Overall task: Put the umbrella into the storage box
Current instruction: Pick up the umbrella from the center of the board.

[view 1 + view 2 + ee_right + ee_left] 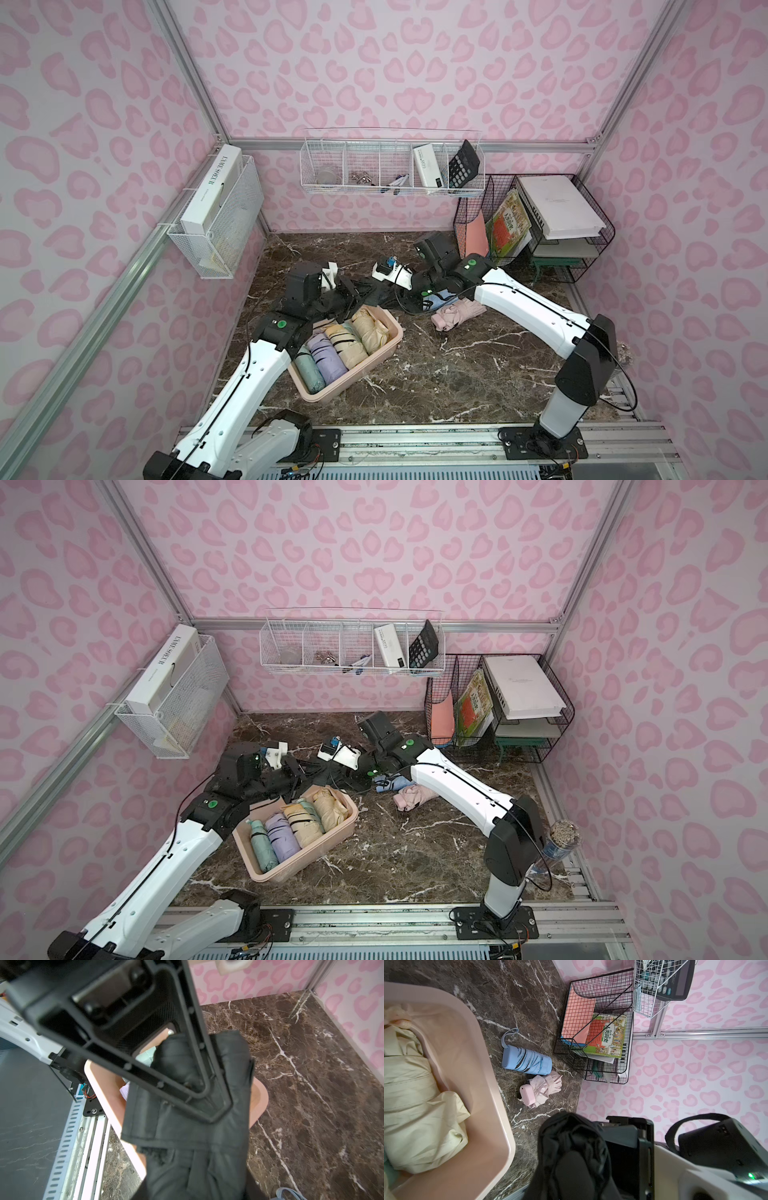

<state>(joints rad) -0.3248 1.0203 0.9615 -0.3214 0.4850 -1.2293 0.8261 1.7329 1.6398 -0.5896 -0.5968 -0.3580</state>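
Left end effector (365, 296) gripping black umbrella (187, 1136), folded, crumpled matte fabric

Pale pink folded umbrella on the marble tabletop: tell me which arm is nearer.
Right. The right arm passes close beside the pale pink folded umbrella; the left arm stands across the pale pink plastic storage box from it.

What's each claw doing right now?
Left claw: closed on the black umbrella.
Right claw: at the same umbrella; open or closed cannot be told.
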